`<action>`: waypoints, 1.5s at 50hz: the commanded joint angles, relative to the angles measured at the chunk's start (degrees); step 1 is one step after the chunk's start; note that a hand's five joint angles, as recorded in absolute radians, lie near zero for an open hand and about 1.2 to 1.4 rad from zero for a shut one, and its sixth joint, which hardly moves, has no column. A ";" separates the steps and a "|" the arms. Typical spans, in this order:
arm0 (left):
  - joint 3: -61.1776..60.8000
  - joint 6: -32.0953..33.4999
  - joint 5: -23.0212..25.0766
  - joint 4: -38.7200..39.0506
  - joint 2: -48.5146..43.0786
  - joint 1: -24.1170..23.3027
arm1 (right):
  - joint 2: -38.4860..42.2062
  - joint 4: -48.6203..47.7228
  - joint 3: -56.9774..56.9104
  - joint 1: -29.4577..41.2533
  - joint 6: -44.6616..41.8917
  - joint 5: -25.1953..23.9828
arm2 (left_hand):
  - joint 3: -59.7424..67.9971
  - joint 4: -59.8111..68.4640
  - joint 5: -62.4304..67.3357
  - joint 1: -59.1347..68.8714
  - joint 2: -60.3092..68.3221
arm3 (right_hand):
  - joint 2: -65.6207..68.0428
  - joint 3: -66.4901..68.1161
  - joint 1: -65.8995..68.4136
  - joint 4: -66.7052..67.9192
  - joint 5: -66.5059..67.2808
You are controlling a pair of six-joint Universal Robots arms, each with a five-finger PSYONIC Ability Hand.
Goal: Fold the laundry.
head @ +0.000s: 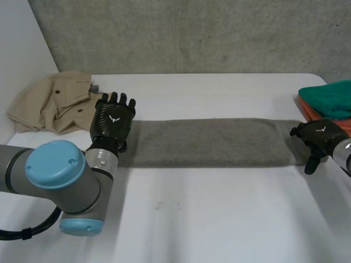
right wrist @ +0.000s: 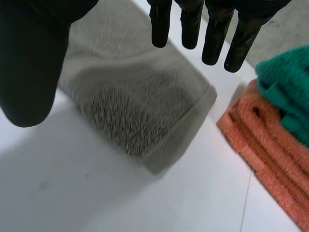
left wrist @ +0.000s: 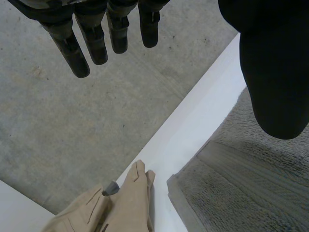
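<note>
One grey towel (head: 208,142), already a long narrow strip, lies flat across the table (head: 219,219), long axis side to side, a short end toward each arm. Left hand (head: 112,121) is over its left end, right hand (head: 317,137) at its right end; both have fingers straight, thumb apart, gripping nothing. Step looks like taking the ends for the crosswise fold; next calls for pinching one end and carrying it onto the other. Beige garment (head: 52,101) far left, teal-and-orange folded stack (head: 329,98) far right.
</note>
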 commanded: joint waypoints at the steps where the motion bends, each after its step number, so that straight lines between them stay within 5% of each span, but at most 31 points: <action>1: 0.30 0.18 0.07 -0.06 -0.52 0.16 | 5.89 -5.52 -2.20 -0.67 -3.30 0.26 | -2.15 -1.66 -2.69 -0.76 -1.71 | 60.40 60.00 62.72 60.98 59.84; 12: -0.58 0.18 -0.02 -0.06 0.97 0.25 | 1.85 -8.87 -1.85 -3.92 -6.64 6.94 | -2.15 -1.66 -2.69 -0.76 -1.71 | 65.41 65.01 67.73 65.99 64.85; 23: -3.13 0.09 -0.11 -0.24 4.92 0.86 | -2.45 -9.74 -0.80 -10.17 -23.34 9.50 | -2.15 -1.66 -2.69 -0.76 -1.71 | 65.41 65.01 67.73 65.99 64.85; 39: -6.56 -0.09 -0.11 -0.76 12.66 5.70 | -4.66 -20.11 -2.90 23.65 -22.38 -5.27 | -2.15 -1.66 -2.69 -0.76 -1.71 | 65.41 65.01 67.73 65.99 64.85; 44: -7.35 -0.09 -0.11 -0.76 12.75 5.96 | 3.67 -22.31 -7.90 36.03 -22.38 -9.83 | -2.15 -1.66 -2.69 -0.76 -1.71 | 65.41 65.01 67.73 65.99 64.85; 54: -6.91 -0.09 0.07 -0.76 11.70 5.17 | 15.82 -22.58 -12.93 44.32 -22.55 -13.36 | -2.15 -1.66 -2.69 -0.76 -1.71 | 65.41 65.01 67.73 65.99 64.85; 55: -6.65 -0.09 0.07 -0.68 11.52 5.00 | 16.26 -22.58 -13.02 44.67 -22.55 -12.14 | -2.15 -1.66 -2.69 -0.76 -1.71 | 37.83 37.43 40.14 38.40 37.27; 58: -5.59 -0.09 0.07 -0.41 10.56 3.68 | 15.05 -22.49 -12.32 44.42 -22.12 -10.03 | -2.15 -1.66 -2.69 -0.76 -1.71 | -4.59 -4.99 -2.27 -4.01 -5.15; 64: -1.65 -0.17 0.24 -0.33 7.92 -1.41 | 6.26 -21.88 -8.28 42.14 -11.24 -0.98 | -2.15 -1.66 -2.69 -0.76 -1.71 | -4.59 -4.99 -2.27 -4.01 -5.15; 66: -0.59 -0.61 0.51 -0.32 7.48 -2.56 | 1.17 -21.88 -5.03 38.28 -0.10 1.93 | -2.15 -1.66 -2.69 -0.76 -1.71 | -4.59 -4.99 -2.27 -4.01 -5.15; 72: 3.11 -6.41 3.67 -0.67 6.60 -7.66 | -8.68 -20.65 2.44 30.99 23.81 2.46 | -2.15 -1.66 -2.69 -0.76 -1.71 | -4.59 -4.99 -2.27 -4.01 -5.15; 75: 5.57 -10.01 7.00 -0.94 4.05 -9.85 | -9.92 -18.11 5.16 27.64 26.75 2.37 | -1.10 -0.61 -1.64 0.29 -0.66 | -4.59 -4.99 -2.27 -4.01 -5.15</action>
